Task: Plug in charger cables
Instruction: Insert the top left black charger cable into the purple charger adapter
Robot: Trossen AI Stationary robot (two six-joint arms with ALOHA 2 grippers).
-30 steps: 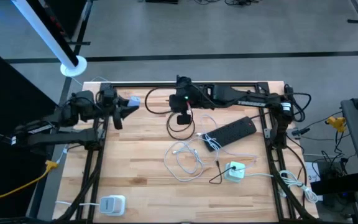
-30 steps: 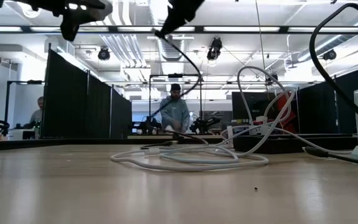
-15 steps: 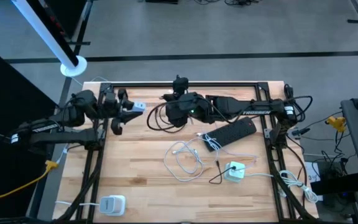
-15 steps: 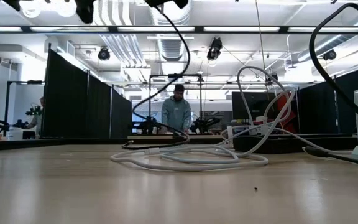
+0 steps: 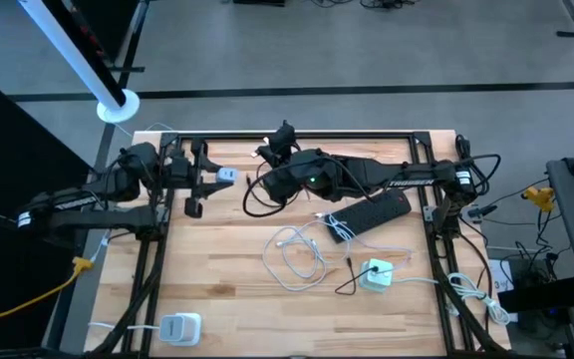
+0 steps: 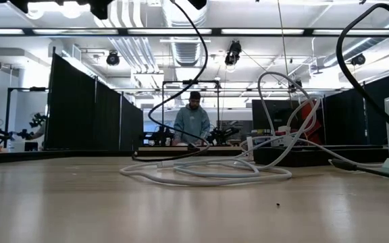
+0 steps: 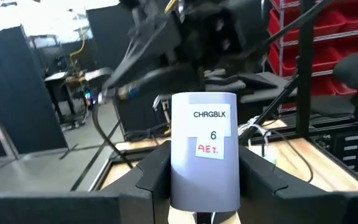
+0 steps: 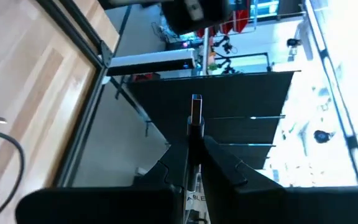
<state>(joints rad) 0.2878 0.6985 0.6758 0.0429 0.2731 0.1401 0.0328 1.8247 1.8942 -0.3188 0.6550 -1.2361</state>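
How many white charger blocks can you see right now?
3. One charger block is held in the left hand, above the table's far left. One lies right of the middle. One sits at the near left edge. Others may be hidden.

Two dark robot arms reach toward each other above the far side of the table. The left arm extends in from the left edge, its wrist level, and the left gripper points toward the middle, its two fingers clamped on either side of a white block. The right arm stretches in from the right edge across the middle, and the right gripper pinches a thin plug between closed fingers.
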